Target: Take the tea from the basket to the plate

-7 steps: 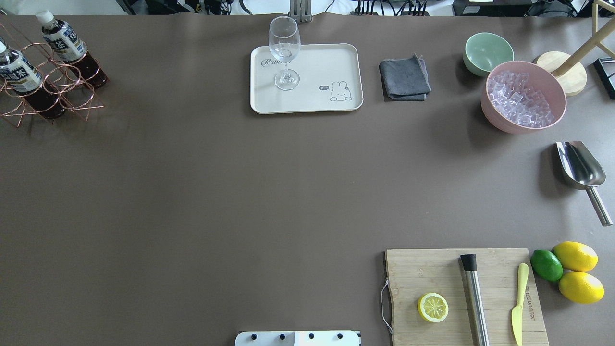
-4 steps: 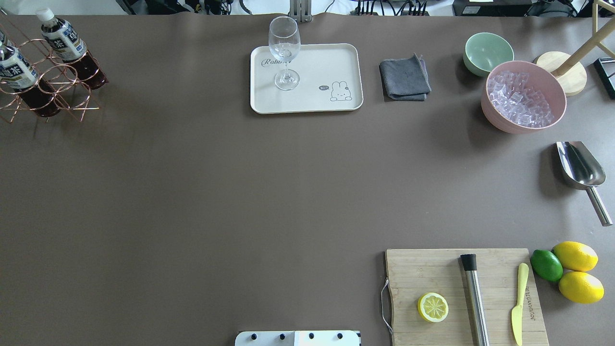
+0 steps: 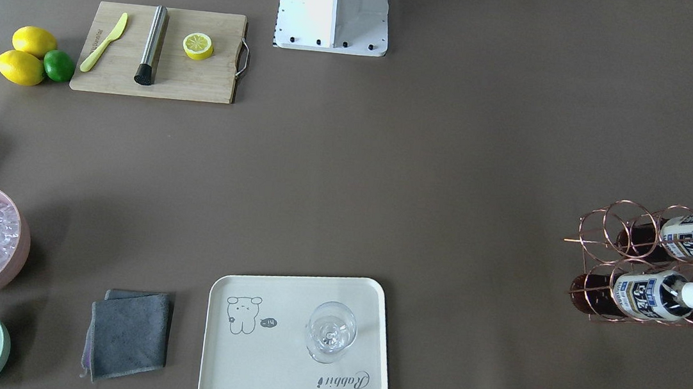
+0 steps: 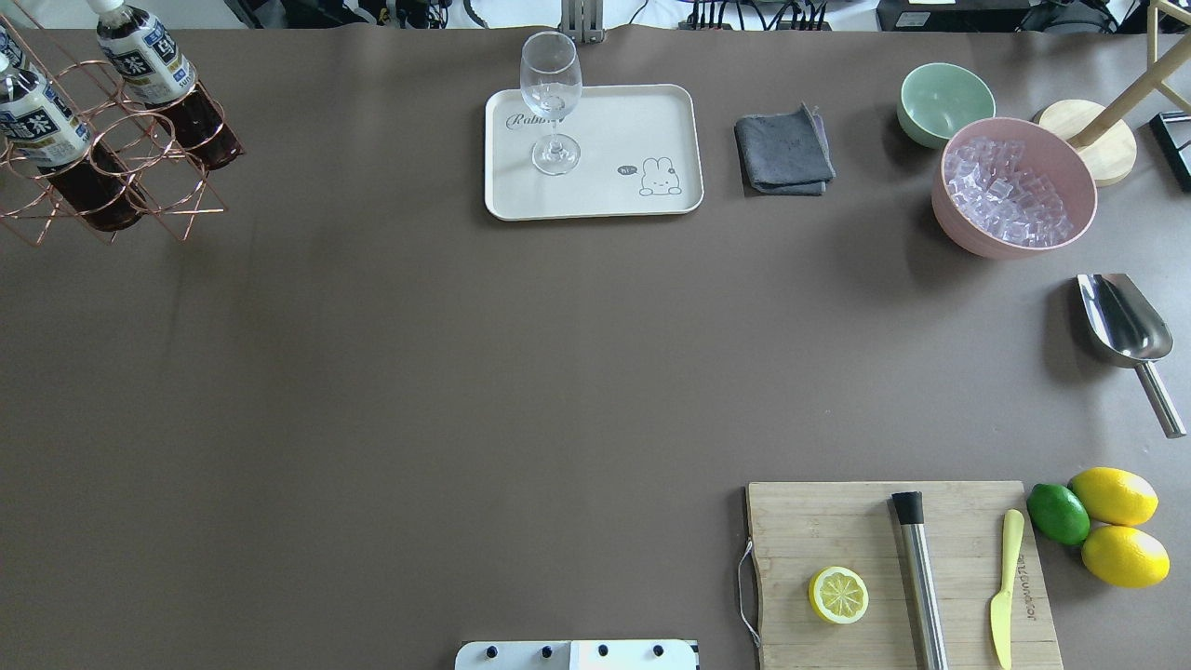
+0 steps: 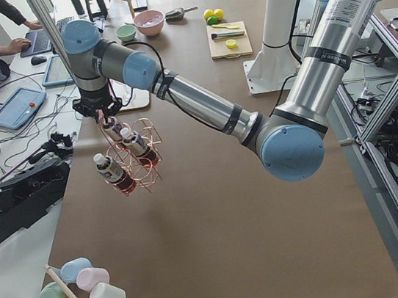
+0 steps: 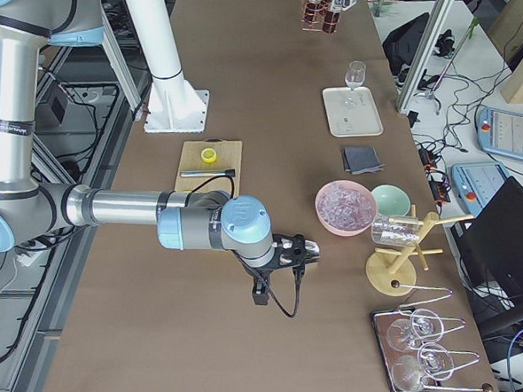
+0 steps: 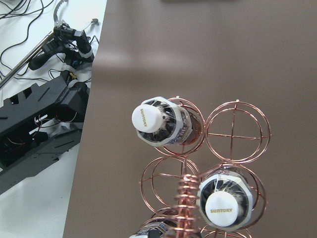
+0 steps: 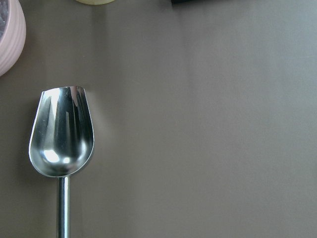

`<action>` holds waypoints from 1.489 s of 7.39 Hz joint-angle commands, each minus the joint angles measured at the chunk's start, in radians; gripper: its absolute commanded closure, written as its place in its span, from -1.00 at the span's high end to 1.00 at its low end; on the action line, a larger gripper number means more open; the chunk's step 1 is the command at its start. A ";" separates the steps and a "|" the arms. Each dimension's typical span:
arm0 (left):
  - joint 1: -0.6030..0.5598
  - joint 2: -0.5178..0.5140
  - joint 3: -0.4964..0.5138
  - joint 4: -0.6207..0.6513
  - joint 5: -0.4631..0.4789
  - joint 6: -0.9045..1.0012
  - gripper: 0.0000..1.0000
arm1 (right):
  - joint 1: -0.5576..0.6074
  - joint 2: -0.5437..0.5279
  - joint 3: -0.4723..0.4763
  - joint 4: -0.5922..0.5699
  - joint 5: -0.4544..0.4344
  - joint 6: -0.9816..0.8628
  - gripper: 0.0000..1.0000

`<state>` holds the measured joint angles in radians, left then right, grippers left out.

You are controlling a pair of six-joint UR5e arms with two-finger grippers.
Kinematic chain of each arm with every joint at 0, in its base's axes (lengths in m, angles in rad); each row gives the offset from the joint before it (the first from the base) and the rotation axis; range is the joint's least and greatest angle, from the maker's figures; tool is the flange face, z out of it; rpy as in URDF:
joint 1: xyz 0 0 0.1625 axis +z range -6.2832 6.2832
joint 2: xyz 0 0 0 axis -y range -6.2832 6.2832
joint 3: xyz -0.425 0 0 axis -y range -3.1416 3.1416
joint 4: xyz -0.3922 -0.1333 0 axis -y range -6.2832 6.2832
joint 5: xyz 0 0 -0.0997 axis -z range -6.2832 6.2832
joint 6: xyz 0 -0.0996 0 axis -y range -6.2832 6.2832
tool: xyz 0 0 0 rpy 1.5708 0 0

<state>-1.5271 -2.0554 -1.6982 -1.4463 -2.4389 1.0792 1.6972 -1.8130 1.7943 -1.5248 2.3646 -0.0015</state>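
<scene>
Hanging the basket [image 4: 112,149] under the left fingers [image 5: 102,115] by its coiled handle [image 7: 187,198], well apart from the plate [image 4: 642,121], off toward the robot's left of it. Holding the tea [image 7: 161,121] and others like it in the ring cells, white caps up, none on the plate. Showing a stemmed glass [image 4: 551,98] upright on the plate. Hovering the right fingers [image 6: 307,251] near the scoop [image 8: 62,131], far to the plate's other side. Clenched on the left side; cannot tell clenched from released on the right.
</scene>
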 commanded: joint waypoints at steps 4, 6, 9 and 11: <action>0.149 -0.061 -0.231 0.155 0.000 -0.149 -1.00 | -0.001 0.001 -0.006 0.002 -0.001 0.000 1.00; 0.226 -0.106 -0.262 0.155 0.001 -0.252 -1.00 | -0.002 0.003 -0.001 0.000 -0.002 0.000 1.00; 0.347 -0.132 -0.334 0.155 0.011 -0.398 -1.00 | -0.005 0.009 0.016 0.002 -0.001 0.005 1.00; 0.427 -0.175 -0.379 0.155 0.015 -0.398 -1.00 | -0.022 0.012 0.028 0.003 0.016 0.014 1.00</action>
<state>-1.1659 -2.1900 -2.0455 -1.2919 -2.4277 0.6868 1.6891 -1.8036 1.8108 -1.5224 2.3662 0.0050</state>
